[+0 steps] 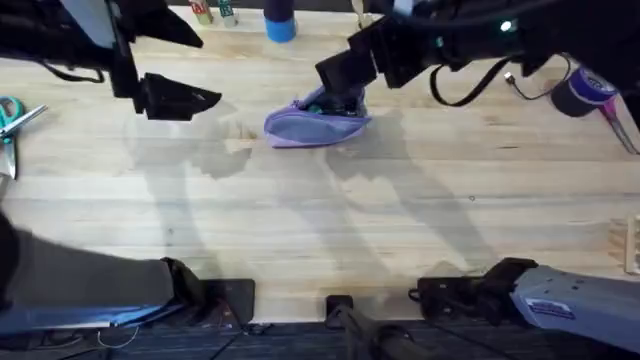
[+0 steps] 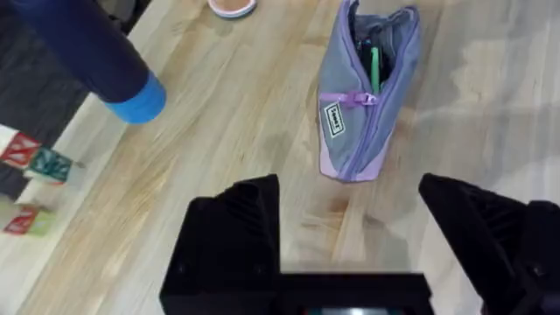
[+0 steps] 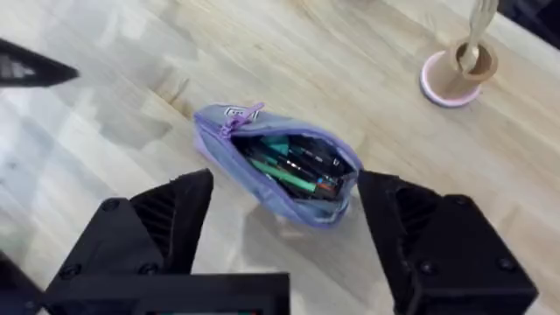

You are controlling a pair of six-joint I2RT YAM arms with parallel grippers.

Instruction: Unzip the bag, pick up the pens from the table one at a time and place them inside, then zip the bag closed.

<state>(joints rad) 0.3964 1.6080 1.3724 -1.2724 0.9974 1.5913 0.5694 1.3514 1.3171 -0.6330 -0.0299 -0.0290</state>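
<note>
Pouch unzipped on the tabletop, both pens inside.

From overhead I see the bag (image 1: 314, 122) lying at about 12 o'clock from the tabletop (image 1: 330, 220) centre. My right claw (image 3: 284, 232) hovers high above it, fingers spread wide and holding nothing; its wrist view shows the pens (image 3: 293, 171) lying inside the gaping mouth. My left claw (image 2: 350, 236) hangs at the bag's 9 o'clock, well apart, also open and empty. Scissors (image 1: 12, 118) lie at the far 9 o'clock edge.
</note>
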